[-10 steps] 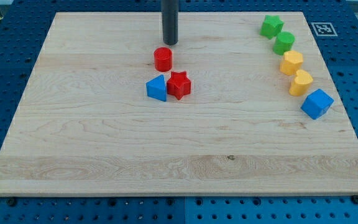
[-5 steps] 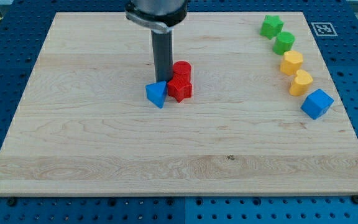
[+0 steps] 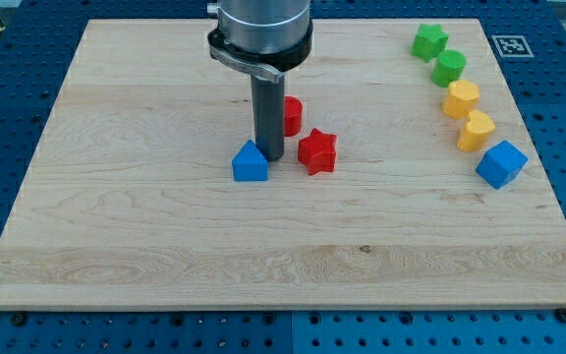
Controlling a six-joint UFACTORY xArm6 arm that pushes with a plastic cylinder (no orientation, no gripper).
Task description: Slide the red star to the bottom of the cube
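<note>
The red star point(image 3: 316, 151) lies near the board's middle, a little toward the view's top. My tip point(image 3: 270, 159) stands just left of it, between it and a blue house-shaped block point(image 3: 251, 162), which it touches or nearly touches. The blue cube point(image 3: 501, 163) sits far off at the view's right edge of the board. A red cylinder point(image 3: 291, 115) is just behind my rod, partly hidden by it.
Down the board's right side run a green star-like block point(image 3: 428, 42), a green cylinder point(image 3: 449, 68) and two yellow blocks point(image 3: 461, 99) point(image 3: 477, 130), ending above the blue cube. The wooden board point(image 3: 165, 256) lies on a blue perforated table.
My tip moved toward the view's bottom, past the red cylinder, and wedged between the blue block and the red star. The star slid right and slightly down; the cylinder shifted right.
</note>
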